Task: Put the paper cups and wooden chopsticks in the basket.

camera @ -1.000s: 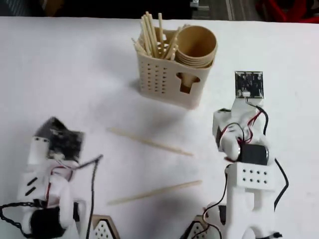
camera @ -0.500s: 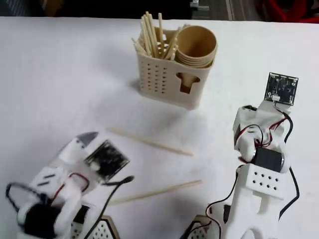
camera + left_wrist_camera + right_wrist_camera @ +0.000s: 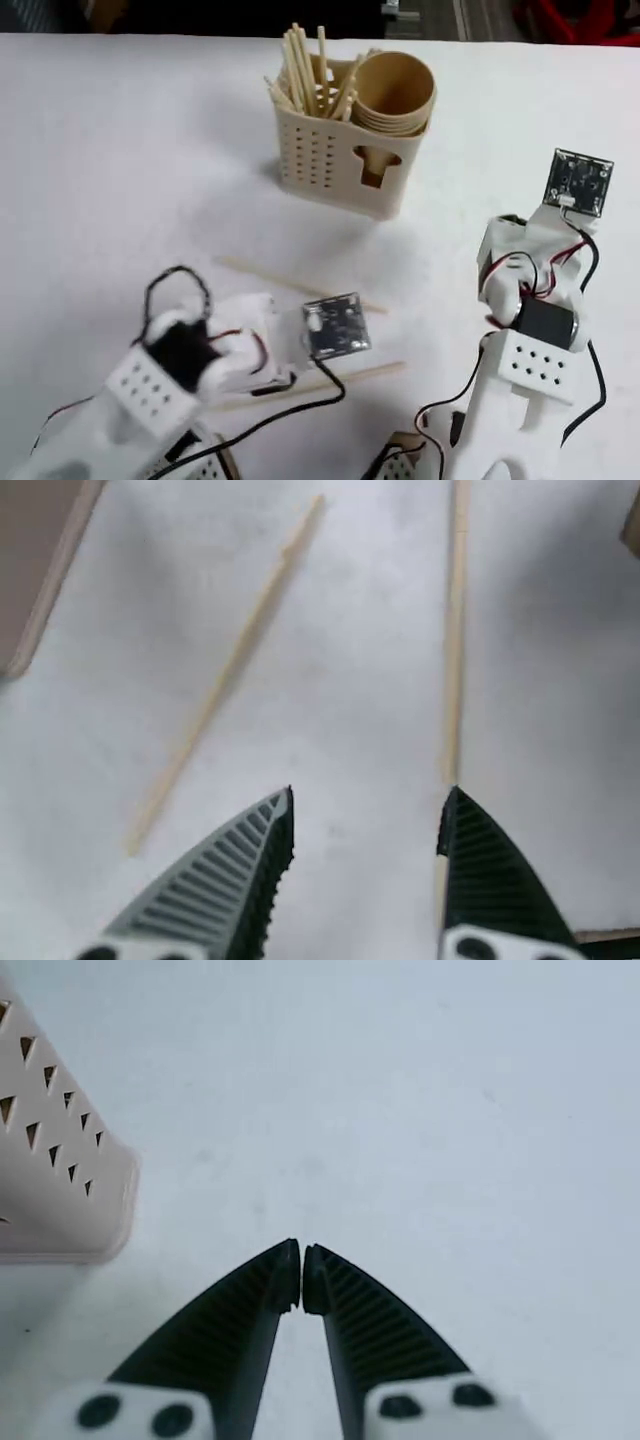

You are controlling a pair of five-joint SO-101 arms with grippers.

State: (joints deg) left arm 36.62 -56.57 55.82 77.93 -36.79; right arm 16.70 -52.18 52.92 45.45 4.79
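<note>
Left wrist view: the left gripper (image 3: 368, 805) has its two ribbed fingers spread wide, with bare white table (image 3: 350, 720) between the tips and nothing held. A first chopstick (image 3: 455, 630) runs straight away from the tip of the darker finger (image 3: 485, 880), right at its inner edge; I cannot tell if they touch. A second chopstick (image 3: 230, 670) lies at a slant beyond the paler finger (image 3: 235, 875), well apart from the first. A brown panel (image 3: 40, 550) cuts across one corner.

On the right wrist camera, the right gripper (image 3: 301, 1270) has its fingertips pressed almost together, only a thin slit between them, gripping nothing. It hangs over plain tabletop, with a perforated corner of the basket (image 3: 60, 1160) near it.

From the high view I see the left arm (image 3: 190, 365) lying low across the front of the table, its wrist between a farther chopstick (image 3: 290, 282) and a nearer chopstick (image 3: 365, 374). I cannot match these to the wrist picture. The right arm (image 3: 530, 300) stands to the right of the basket, apart from it. The basket sits upright towards the back, holding stacked paper cups (image 3: 395, 95) in one side and a bundle of chopsticks (image 3: 310, 70) in the other. The table is white and matte. Behind its far edge the room is dark, with a red object (image 3: 570, 20) at the corner.
</note>
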